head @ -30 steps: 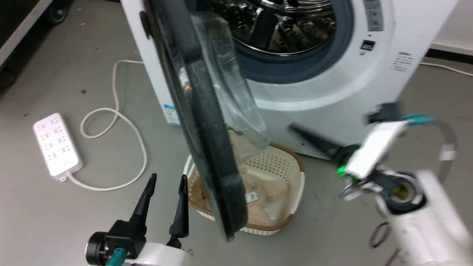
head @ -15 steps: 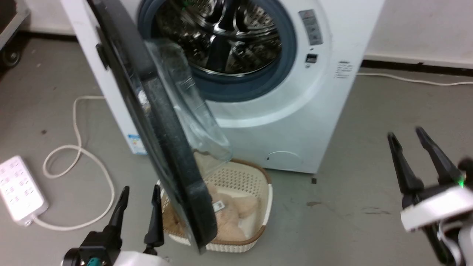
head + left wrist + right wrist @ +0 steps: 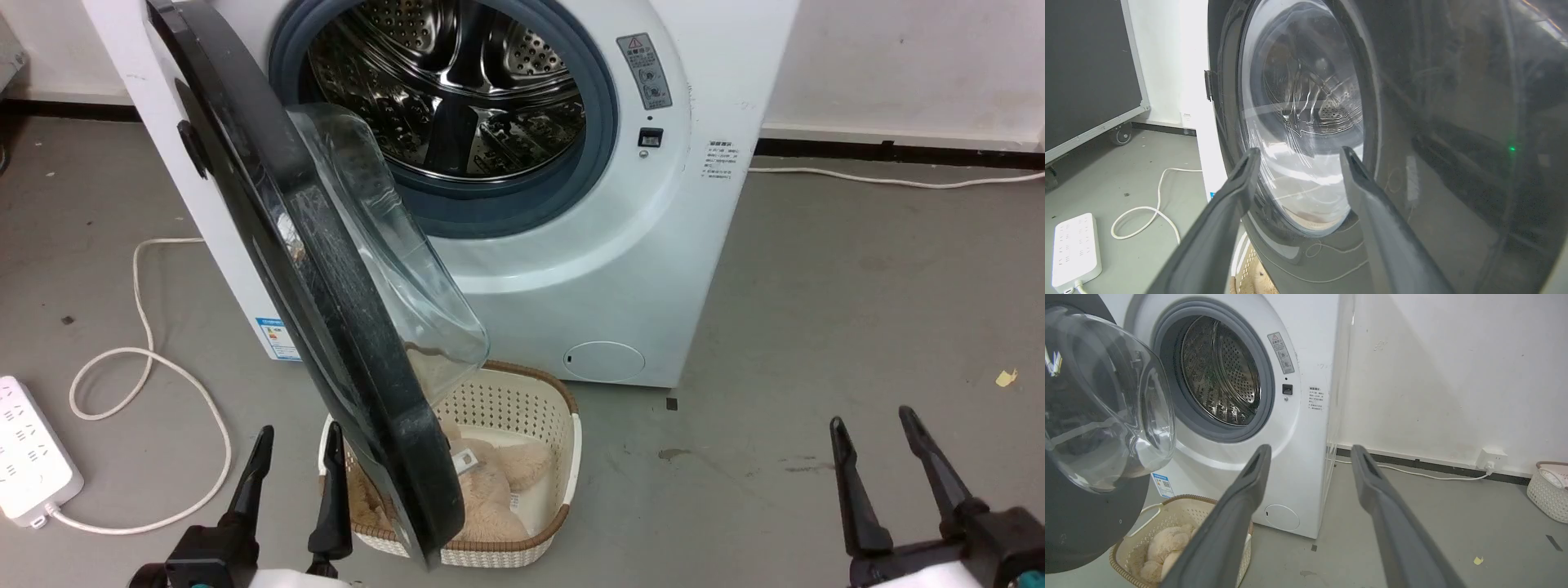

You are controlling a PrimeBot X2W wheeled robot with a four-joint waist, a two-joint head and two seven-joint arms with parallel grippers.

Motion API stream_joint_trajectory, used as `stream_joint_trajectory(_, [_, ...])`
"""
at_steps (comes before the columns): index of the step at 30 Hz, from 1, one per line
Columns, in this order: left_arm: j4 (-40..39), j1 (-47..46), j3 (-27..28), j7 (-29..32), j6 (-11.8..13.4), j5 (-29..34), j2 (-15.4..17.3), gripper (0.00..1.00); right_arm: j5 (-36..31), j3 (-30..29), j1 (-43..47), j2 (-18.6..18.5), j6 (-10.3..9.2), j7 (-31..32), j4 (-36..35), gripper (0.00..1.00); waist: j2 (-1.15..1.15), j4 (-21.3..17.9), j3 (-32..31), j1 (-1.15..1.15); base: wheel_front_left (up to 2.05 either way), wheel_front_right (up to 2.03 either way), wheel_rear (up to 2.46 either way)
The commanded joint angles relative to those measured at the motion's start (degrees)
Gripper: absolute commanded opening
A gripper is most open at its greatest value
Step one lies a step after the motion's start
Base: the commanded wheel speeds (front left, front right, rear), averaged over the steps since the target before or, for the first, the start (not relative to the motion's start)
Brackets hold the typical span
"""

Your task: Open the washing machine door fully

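The washing machine door (image 3: 335, 343) stands swung well out from the washing machine (image 3: 653, 245), attached at the machine's left side and turned nearly edge-on to the head camera, its clear glass bowl (image 3: 392, 245) bulging toward the opening. The grey rubber gasket (image 3: 522, 212) and the perforated steel drum (image 3: 457, 90) are fully exposed. A blue label sticker (image 3: 273, 339) sits low on the machine's left side and a round flap (image 3: 604, 361) low on its front. On the floor just before the machine lies a cream woven basket (image 3: 522, 400) holding a beige plush toy (image 3: 498, 474); the door's lower edge overlaps the basket's left part in the head view. The left pincer (image 3: 299, 433) hovers just beside the door's outer face, fingers spread and holding nothing; in its wrist view the glossy rim and glass lie close ahead. The right pincer (image 3: 869, 418) hangs well apart to the right above bare floor, likewise spread and empty. A white power strip (image 3: 28, 457) and its looped cord (image 3: 163, 384) lie on the floor to the left.
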Motion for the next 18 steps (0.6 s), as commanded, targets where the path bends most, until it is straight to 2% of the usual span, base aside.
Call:
stream_joint_trajectory(1, [-0.07,0.48,-0.1,-0.3,0.23,-0.3,0.09,1.0,-1.27,-0.11,1.26,0.55,0.03,-0.46,-0.65,1.0,0.0,-0.01,0.04,0.0,0.0,0.0,0.0])
stream_joint_trajectory(10, [0.41,-0.15,-1.39,-0.3,1.67,-1.15,0.04,1.0,-2.47,-0.43,1.6,1.38,0.03,-0.63,-0.56,1.0,0.0,0.18,-0.02,0.0,0.0,0.0,0.0])
stream_joint_trajectory(11, [0.28,-0.29,-1.55,-0.3,1.75,-1.2,0.04,0.58,-2.36,-0.4,1.54,1.4,0.03,-0.64,-0.6,1.0,0.0,0.19,-0.05,0.0,0.0,0.0,0.0])
stream_joint_trajectory(12, [0.05,-0.41,-1.69,-0.3,1.83,-1.19,0.04,0.07,-2.23,-0.35,1.48,1.42,0.03,-0.64,-0.65,1.0,0.0,0.18,-0.06,0.0,0.0,0.0,0.0])
stream_joint_trajectory(13, [-0.15,-0.45,-1.83,-0.3,1.85,-1.17,0.04,0.0,-2.12,-0.3,1.44,1.44,0.03,-0.64,-0.71,1.0,0.0,0.17,-0.09,0.0,0.0,0.0,0.0])
stream_joint_trajectory(18, [-2.21,-0.96,-1.13,-0.3,1.93,-0.86,0.03,0.0,-1.1,-0.44,1.5,1.47,0.03,-0.65,-1.13,1.0,0.0,0.1,-0.41,0.0,0.0,0.0,0.0])
